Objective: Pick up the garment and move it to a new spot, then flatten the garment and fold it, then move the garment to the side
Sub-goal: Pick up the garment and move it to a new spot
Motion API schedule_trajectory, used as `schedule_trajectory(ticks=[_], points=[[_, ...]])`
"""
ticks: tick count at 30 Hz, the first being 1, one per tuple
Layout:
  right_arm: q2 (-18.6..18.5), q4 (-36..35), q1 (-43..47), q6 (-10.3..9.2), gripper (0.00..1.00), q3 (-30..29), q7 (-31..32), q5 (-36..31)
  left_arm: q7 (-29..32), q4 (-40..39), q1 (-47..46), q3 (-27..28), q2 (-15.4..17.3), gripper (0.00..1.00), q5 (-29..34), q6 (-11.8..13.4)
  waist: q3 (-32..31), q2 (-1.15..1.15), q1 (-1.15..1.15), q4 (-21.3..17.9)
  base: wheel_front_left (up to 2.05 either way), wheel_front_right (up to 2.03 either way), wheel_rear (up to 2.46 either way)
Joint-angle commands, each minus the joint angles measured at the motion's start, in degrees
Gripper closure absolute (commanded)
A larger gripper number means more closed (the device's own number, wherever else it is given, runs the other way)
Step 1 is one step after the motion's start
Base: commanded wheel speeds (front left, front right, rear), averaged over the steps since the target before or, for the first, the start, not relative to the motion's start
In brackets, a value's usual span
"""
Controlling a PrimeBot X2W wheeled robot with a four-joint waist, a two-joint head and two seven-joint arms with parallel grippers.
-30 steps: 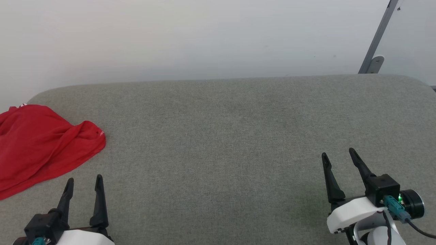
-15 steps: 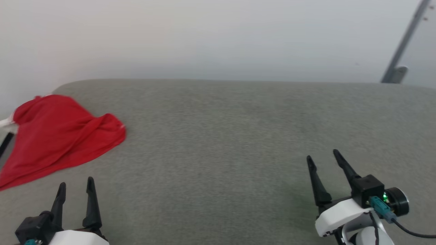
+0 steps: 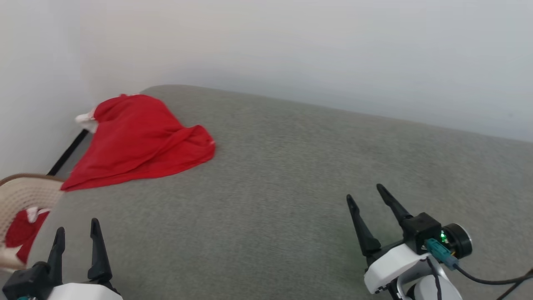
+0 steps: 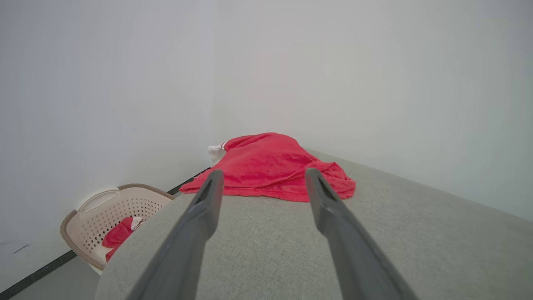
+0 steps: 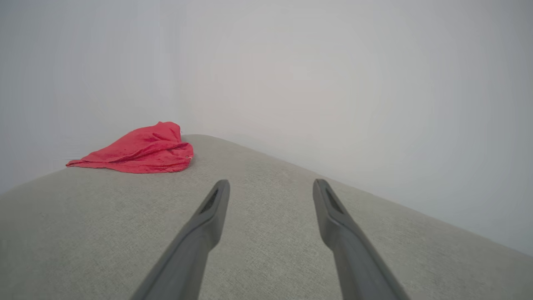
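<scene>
- The grey padded surface bears the garment at its far left corner.
- The garment is a crumpled red heap, white showing at its far end, and its hem reaches the surface's left edge. A sideways drag could tip it over.
- A pale basket stands below that edge with other red cloth inside, easy to confuse with the garment.
- The left gripper, near the front left corner, and the right gripper, toward the front right, are both spread and empty. Pinching one loose fold may lift the garment bunched.
</scene>
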Motion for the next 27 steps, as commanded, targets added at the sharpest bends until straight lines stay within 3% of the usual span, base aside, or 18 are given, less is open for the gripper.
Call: schedule_trajectory(ticks=[1,16,27], points=[[-0.2,0.2,-0.4,-0.02,0.00,0.5,-0.2,0.3,0.4,-0.4,1.0,0.2,0.1,0.00,-0.3,0.4,-0.9,0.00,0.00,2.2,0.00,0.00,0.00],[-0.6,1.3,-0.6,-0.02,0.00,3.3,-0.2,2.1,1.3,-2.5,2.9,0.1,-0.1,0.00,-1.5,1.5,-1.8,0.00,0.00,9.0,0.00,0.00,0.00],[-0.7,0.6,-0.1,-0.02,0.00,0.6,0.0,1.3,2.0,0.6,-2.3,0.7,0.5,0.00,-3.4,2.0,0.2,0.00,0.00,9.8,0.00,0.00,0.00]])
